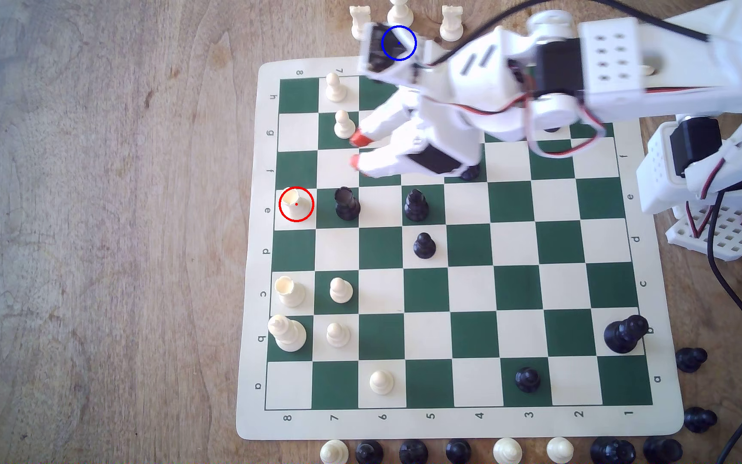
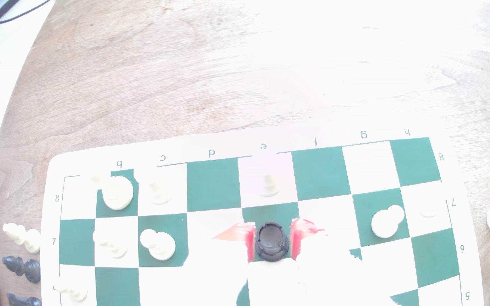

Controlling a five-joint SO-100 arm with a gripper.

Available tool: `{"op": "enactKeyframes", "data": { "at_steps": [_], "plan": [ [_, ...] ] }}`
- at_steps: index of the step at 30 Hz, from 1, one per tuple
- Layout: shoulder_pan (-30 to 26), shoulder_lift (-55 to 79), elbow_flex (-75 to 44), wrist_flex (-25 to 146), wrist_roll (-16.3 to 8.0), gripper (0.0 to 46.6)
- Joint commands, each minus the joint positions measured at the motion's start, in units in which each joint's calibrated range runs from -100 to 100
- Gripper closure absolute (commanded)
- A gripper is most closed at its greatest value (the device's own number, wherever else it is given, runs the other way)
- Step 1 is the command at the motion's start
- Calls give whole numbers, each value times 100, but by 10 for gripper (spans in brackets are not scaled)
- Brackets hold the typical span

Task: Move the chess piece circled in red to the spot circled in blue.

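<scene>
Gripper (image 1: 357,150) hangs blurred above the f-row near the board's (image 1: 248,357) left edge in the exterior view, its red-tipped jaws parted and holding nothing. In the wrist view the black rook (image 2: 271,242) shows between the two tips; whether they touch it cannot be told.

The white rook (image 1: 296,204) stands upright on e8, the outermost column at the exterior view's left. The squares above and below it in that view are empty, and bare table (image 1: 92,223) spreads wide beyond the border. On its other side the black rook sits just beside it on e7. Two pawns (image 1: 343,125) stand near the gripper on g7 and h7.

The white rook is cream, short, with a hollow notched top and round base; the wrist view shows it washed out by glare.

The blue circle (image 1: 399,43) lies off the board past the h-row, among three cream pieces, drawn over part of the arm.
</scene>
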Motion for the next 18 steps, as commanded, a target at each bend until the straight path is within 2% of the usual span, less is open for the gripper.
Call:
{"op": "enactKeyframes", "data": {
  "at_steps": [1, 6, 18],
  "plan": [
    [73, 741, -1454, 148, -29, 388],
    [112, 1539, -2188, 344, -93, 363],
    [65, 3127, -3848, 598, -68, 342]
  ]
}}
